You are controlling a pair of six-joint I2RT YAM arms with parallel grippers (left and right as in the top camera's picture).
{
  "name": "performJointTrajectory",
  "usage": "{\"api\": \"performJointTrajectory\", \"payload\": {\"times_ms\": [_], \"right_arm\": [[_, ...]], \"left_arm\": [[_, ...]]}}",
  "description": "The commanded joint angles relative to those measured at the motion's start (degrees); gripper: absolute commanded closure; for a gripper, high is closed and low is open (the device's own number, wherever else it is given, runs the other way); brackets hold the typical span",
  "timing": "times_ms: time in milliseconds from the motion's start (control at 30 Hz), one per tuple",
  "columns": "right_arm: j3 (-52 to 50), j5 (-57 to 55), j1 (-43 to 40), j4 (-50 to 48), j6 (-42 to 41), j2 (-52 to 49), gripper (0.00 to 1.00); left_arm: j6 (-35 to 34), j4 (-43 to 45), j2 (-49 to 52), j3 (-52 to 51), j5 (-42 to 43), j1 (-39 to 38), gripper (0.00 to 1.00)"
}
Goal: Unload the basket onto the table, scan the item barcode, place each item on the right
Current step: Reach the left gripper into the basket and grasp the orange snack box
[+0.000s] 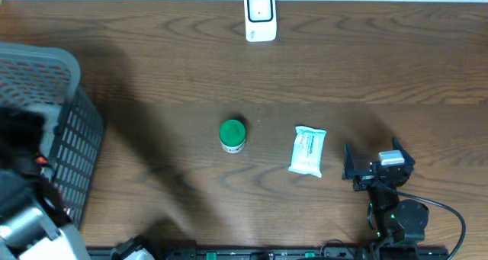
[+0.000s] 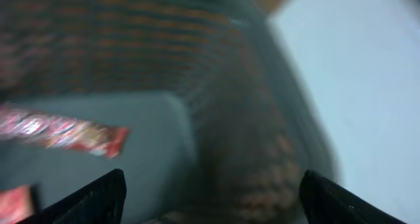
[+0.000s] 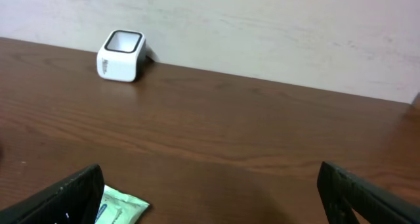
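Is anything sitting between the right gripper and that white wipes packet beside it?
Nothing visible. Only bare table lies between the right gripper and the wipes packet. The green-lidded jar sits on the packet's far side.

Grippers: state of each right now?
Left gripper: open, nothing between the fingers, over the basket.
Right gripper: open, empty, above the table.
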State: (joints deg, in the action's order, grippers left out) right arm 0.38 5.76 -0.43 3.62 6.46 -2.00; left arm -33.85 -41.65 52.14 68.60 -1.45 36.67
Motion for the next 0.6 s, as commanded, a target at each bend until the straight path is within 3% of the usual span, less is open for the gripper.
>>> {"api": "performJointTrajectory", "payload": {"times_ms": [0, 133, 333, 433, 567], "right_arm": [[-0.1, 0.1, 0.9, 0.2, -0.6, 0.1, 0.01], [-0.1, 0.1, 0.9, 0.2, -0.6, 0.1, 0.01], [-0.1, 0.1, 0.9, 0.2, -0.6, 0.1, 0.01], [-0.1, 0.1, 0.9, 0.2, -0.6, 0.1, 0.01], [-0.1, 0.1, 0.9, 0.2, -0.6, 0.1, 0.01]], "left_arm": [[-6.2, -2.4, 5.7, 0.9, 10.1, 11.1, 0.15], [-7.4, -7.9, 13.3, 0.9, 12.6, 17.7, 0.15], [-7.4, -14.5, 24.6, 0.9, 11.3, 20.5, 0.15], [-6.1, -17.2, 28.9, 0.9, 7.1, 20.4, 0.15], [-3.6, -20.1, 32.3, 0.9, -4.9, 20.4, 0.15]]}}
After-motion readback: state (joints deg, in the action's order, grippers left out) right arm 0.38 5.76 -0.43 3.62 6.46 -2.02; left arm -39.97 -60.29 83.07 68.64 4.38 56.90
